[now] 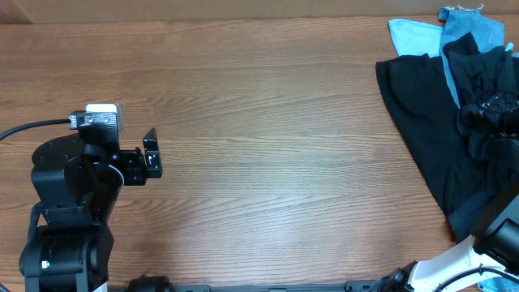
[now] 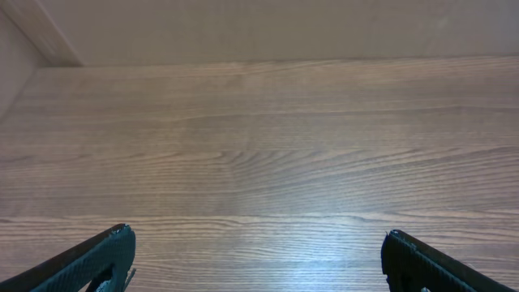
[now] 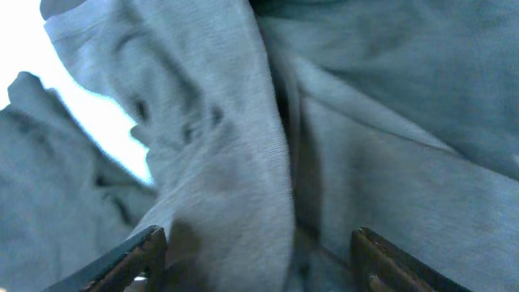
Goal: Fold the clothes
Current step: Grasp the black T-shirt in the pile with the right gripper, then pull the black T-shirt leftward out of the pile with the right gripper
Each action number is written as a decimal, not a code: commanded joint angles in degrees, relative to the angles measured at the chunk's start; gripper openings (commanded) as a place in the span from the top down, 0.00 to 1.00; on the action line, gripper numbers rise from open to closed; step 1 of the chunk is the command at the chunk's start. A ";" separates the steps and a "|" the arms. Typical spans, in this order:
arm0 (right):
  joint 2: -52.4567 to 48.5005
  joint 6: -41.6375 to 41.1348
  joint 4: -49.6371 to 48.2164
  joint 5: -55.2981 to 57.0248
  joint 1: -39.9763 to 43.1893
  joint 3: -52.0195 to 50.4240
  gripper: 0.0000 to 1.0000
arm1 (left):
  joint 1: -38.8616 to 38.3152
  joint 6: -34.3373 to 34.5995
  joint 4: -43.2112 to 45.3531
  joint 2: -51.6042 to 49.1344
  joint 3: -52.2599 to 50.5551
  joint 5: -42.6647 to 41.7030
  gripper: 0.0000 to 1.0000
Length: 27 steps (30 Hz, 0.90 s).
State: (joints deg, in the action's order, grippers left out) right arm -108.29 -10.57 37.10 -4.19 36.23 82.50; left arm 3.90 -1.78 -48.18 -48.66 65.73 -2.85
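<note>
The clothes are heaped at the table's right edge in the overhead view: black garments (image 1: 422, 122) with light blue pieces (image 1: 413, 36) behind them. No lettering shows. My left gripper (image 1: 152, 154) is open and empty over bare wood at the far left, well away from the pile; its wrist view (image 2: 258, 243) shows only table. My right gripper (image 3: 257, 243) is open, close above crumpled dark cloth (image 3: 243, 122) that fills its view. A fold of that cloth lies between the fingers. In the overhead view the right arm's white link (image 1: 486, 247) and black gripper show.
The wooden table (image 1: 284, 122) stretches between the left arm and the pile. A pale wall meets the table's far edge in the left wrist view (image 2: 243, 32). The left arm's black base (image 1: 65, 219) stands at the front left.
</note>
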 commanded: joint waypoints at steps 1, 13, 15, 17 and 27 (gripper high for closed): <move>-0.68 0.00 -0.42 -6.47 -0.22 1.09 0.49 | 0.22 0.74 0.48 0.31 1.33 -2.34 0.00; 0.66 -0.15 -1.11 -26.43 -0.66 4.48 0.96 | 0.22 0.68 0.85 0.33 1.33 -2.69 0.00; 2.23 -0.13 0.74 -34.45 -2.51 9.03 0.96 | 0.22 0.50 0.87 0.33 1.33 -2.71 0.00; 3.91 0.94 5.44 -40.09 -7.02 14.82 0.96 | 0.22 0.50 0.90 0.33 1.33 -2.71 0.00; 3.96 3.96 14.60 -26.14 -48.98 23.71 0.96 | 0.22 0.50 1.07 0.33 1.33 -2.71 0.00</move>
State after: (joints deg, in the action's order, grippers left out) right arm -105.30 -7.55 52.45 -37.60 -3.18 105.01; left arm 3.90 -1.78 -47.31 -48.66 65.73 -4.54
